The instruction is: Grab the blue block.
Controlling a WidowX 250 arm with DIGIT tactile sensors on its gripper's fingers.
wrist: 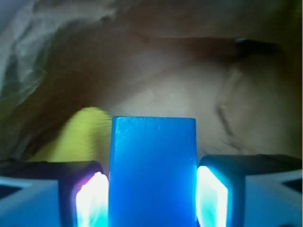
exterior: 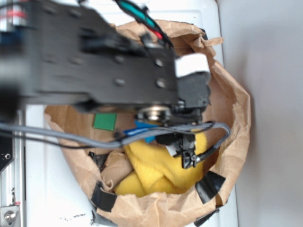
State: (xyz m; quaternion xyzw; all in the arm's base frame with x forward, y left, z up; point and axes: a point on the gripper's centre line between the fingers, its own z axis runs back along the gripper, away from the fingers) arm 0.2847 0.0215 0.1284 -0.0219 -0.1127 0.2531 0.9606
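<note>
Wrist view: we see the blue block [wrist: 153, 170] between the gripper [wrist: 151, 196] pads, long axis pointing straight ahead, both pads flush against its sides, clamping it above the paper bag [wrist: 180, 85].

The setting is a robot test bench, not a living or retail space. Evidence: a black robot arm [exterior: 94, 56] with exposed screws and loose grey cables [exterior: 71, 137] is mounted above a plain white surface [exterior: 47, 189]. A metal bracket [exterior: 9, 208] with bolts is fixed at the left edge. The work area is an improvised container: a crumpled brown paper bag [exterior: 232, 118] patched with black tape [exterior: 208, 184], holding a yellow cloth [exterior: 156, 170] and small coloured blocks.
</note>
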